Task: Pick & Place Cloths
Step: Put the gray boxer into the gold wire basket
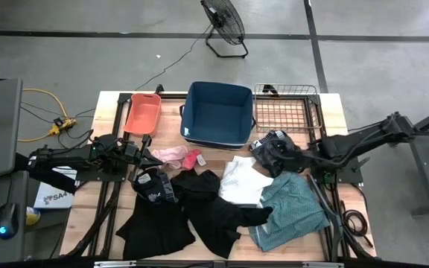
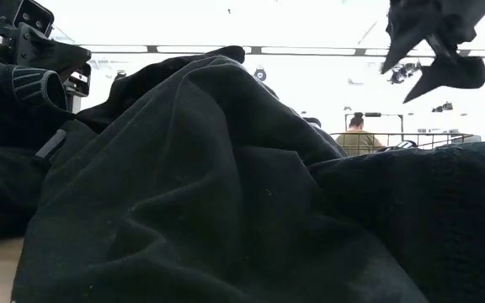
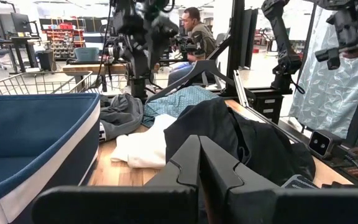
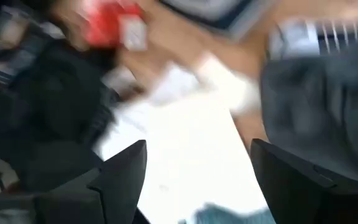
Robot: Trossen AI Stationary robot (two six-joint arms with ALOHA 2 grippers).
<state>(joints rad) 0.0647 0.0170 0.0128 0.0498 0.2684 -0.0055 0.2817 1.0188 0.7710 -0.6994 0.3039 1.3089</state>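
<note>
Cloths lie spread over the table in the high view: large black garments (image 1: 199, 212), a white piece (image 1: 242, 181), a teal-grey shirt (image 1: 293, 208), a grey-patterned piece (image 1: 274, 140), a pink piece (image 1: 171, 154) and a small red one (image 1: 193, 160). My left gripper (image 1: 146, 147) is shut and empty, beside the pink piece; its wrist view shows the closed fingers (image 3: 199, 155) pointing across the black cloth. My right gripper (image 1: 267, 154) hovers open between the grey-patterned piece and the white cloth (image 4: 191, 124). Black cloth (image 2: 226, 185) fills the low view.
Along the far edge stand an orange bin (image 1: 142, 112), a navy bin (image 1: 217, 112) and a wire bin (image 1: 287, 108). A striped dark piece (image 1: 155, 186) lies on the black garments. A person (image 3: 197, 34) sits in the room beyond the table.
</note>
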